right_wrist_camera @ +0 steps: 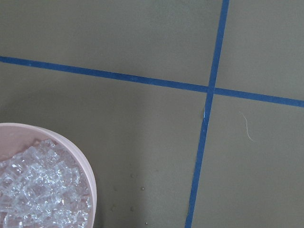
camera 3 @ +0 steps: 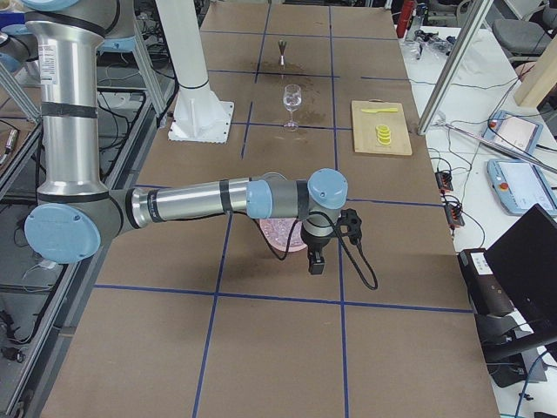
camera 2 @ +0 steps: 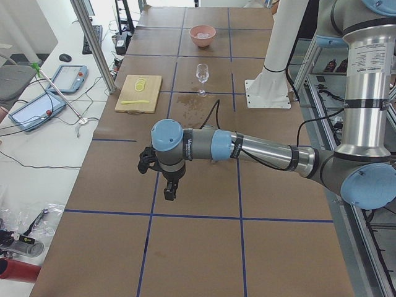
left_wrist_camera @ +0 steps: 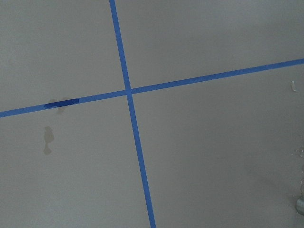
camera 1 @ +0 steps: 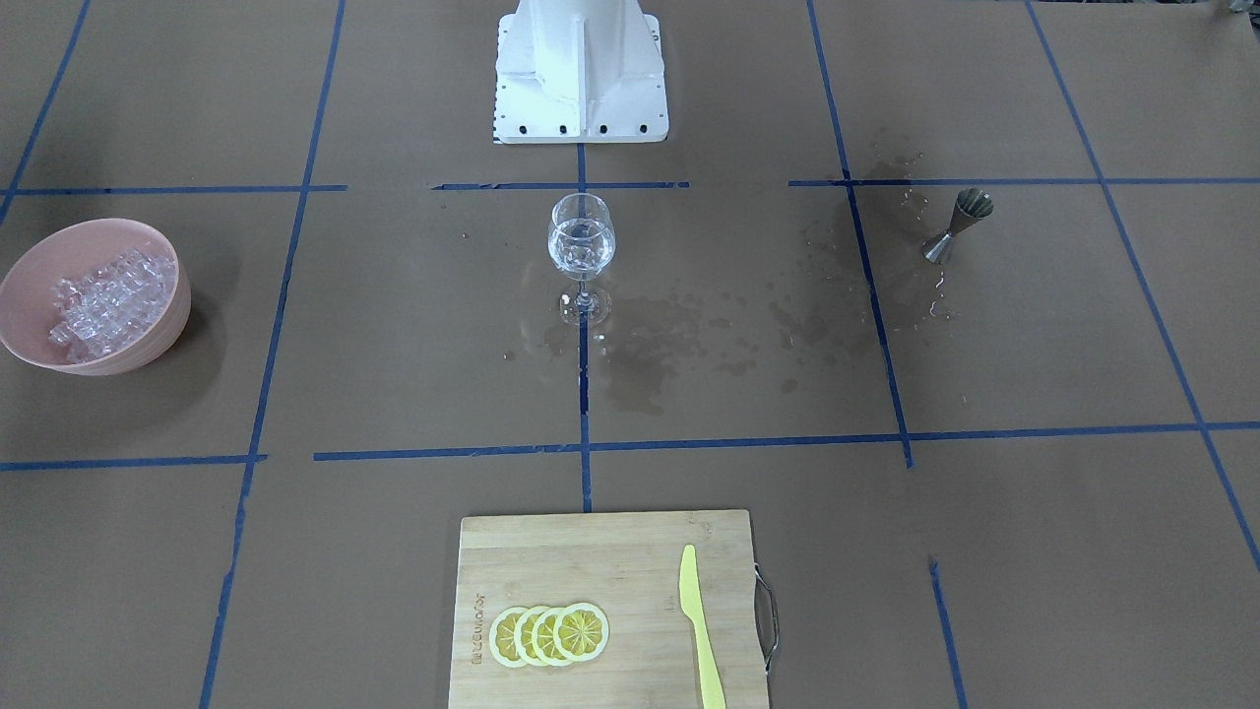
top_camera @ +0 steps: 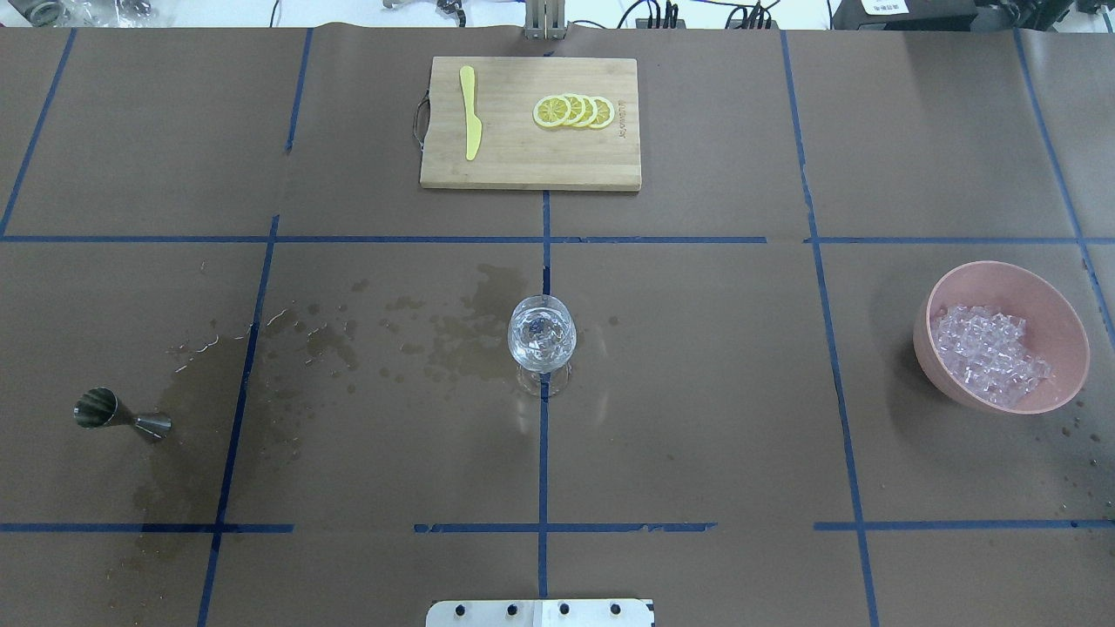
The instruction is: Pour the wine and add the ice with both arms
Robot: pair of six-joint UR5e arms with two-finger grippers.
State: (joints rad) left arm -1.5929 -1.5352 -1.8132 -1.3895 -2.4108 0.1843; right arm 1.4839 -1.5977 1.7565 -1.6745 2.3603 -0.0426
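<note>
Front: wine (camera 1: 581, 258) is in the glass (camera 1: 581, 231) mid-table, wet patches beside it. Ice (camera 1: 98, 300) is in the pink bowl (camera 1: 162, 330), well apart.
Left side view: left gripper (camera 2: 168, 189) hovers over bare table, can't tell if the claw is clenched or released.
Right side view: right gripper (camera 3: 315, 261) is just beside the bowl, same, can't tell.

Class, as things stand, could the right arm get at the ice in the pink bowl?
Probably yes. The right gripper hangs close by the pink bowl, whose top is open, and nothing covers the ice or stands between them.
</note>
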